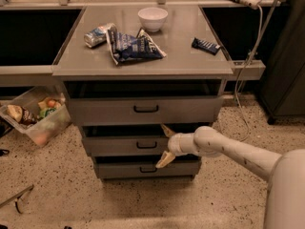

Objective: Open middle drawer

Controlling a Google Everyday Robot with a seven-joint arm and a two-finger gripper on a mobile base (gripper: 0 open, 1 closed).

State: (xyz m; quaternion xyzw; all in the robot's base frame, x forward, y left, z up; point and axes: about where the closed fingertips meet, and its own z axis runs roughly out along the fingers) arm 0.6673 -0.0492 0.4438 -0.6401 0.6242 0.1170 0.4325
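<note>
The middle drawer (124, 146) is a grey flat front with a small black bar handle (146, 145), set between a taller top drawer (105, 111) and a lower bottom drawer (119, 170). A dark gap shows above its front. My gripper (166, 145) is at the end of the white arm (224, 149) that reaches in from the right. It is open, with one tan finger (167, 130) at the drawer front's upper edge and the other (165, 160) at its lower edge, just right of the handle. It holds nothing.
On the cabinet top (181, 56) lie a white bowl (152, 18), a blue chip bag (136, 46), a can (96, 35) and a dark bar (206, 45). A clear bin of food (35, 116) stands on the floor at left. A cable (248, 66) hangs at right.
</note>
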